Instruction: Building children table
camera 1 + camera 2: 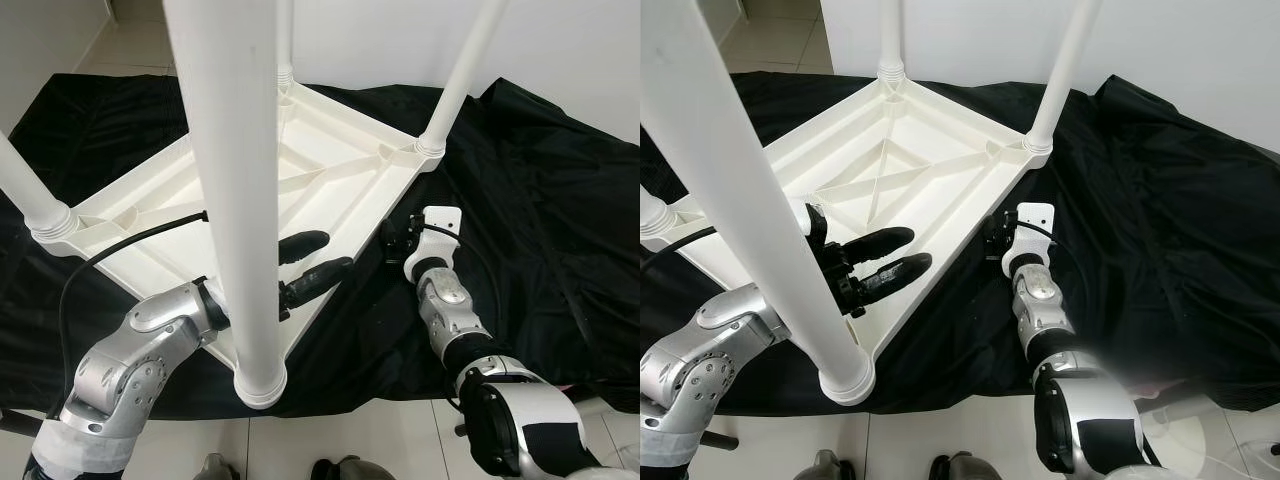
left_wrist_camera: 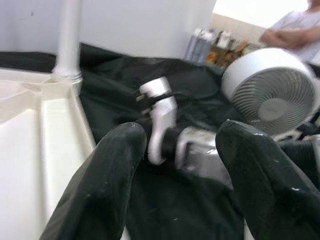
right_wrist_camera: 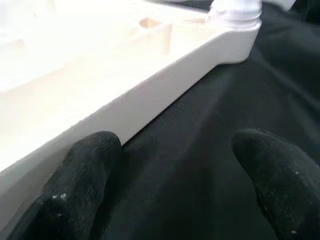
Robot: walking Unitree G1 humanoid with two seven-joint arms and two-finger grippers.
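A white plastic children's table [image 1: 340,165] lies upside down on a black cloth [image 1: 540,200]. Four white legs stand up from its corners; the nearest leg [image 1: 235,190] rises right before me. My left gripper [image 1: 337,250] reaches past that leg and hovers open over the table's near right rim, nothing between its fingers [image 2: 100,190]. My right gripper [image 3: 180,165] is low over the cloth just outside the table's right edge [image 3: 165,95], open, one finger [image 3: 92,185] close to the rim. Its white wrist mount [image 1: 440,220] sits near the far right leg [image 1: 460,80].
The cloth covers a work table under the white one, with pale floor tiles [image 1: 400,440] at its near edge. A white wall [image 1: 580,50] stands behind. In the left wrist view a white fan [image 2: 272,92] and a person with folded arms [image 2: 295,32] are off to my right.
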